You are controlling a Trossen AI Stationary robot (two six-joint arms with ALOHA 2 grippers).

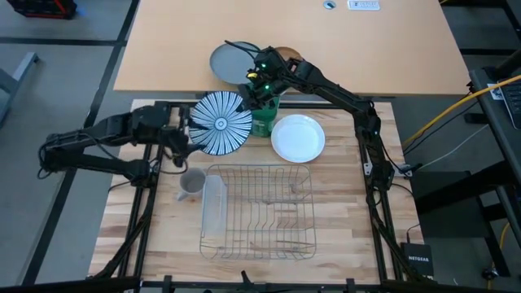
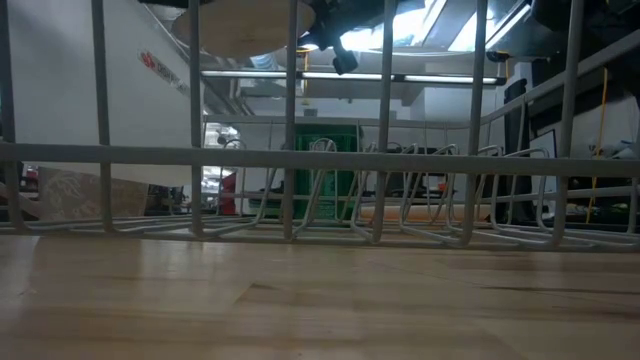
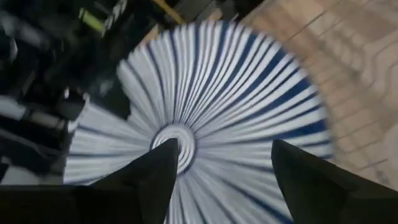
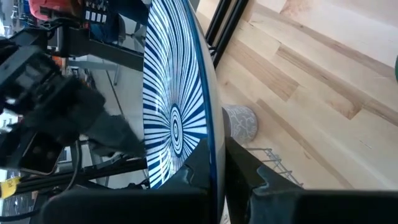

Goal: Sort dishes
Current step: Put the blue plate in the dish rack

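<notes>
The right end effector point(image 4: 221, 165) is pinched shut on the rim of the striped plate point(image 1: 220, 122). It holds the plate by the edge, so the face stays free for the other arm. The plate hangs in the air, just past the far side of the dish rack point(image 1: 244, 168) and not in it yet. I think it is being passed across or carried to the rack.

The right arm reaches a long way from the rack's right side and bends over the plate. The left end effector point(image 3: 221, 146) is partly open with nothing in it. It points at the plate's face from the rack's far left. I cannot tell if it touches.

The white plate point(image 1: 298, 137) lies flat on the bench point(image 1: 342, 212), just past the rack.
</notes>
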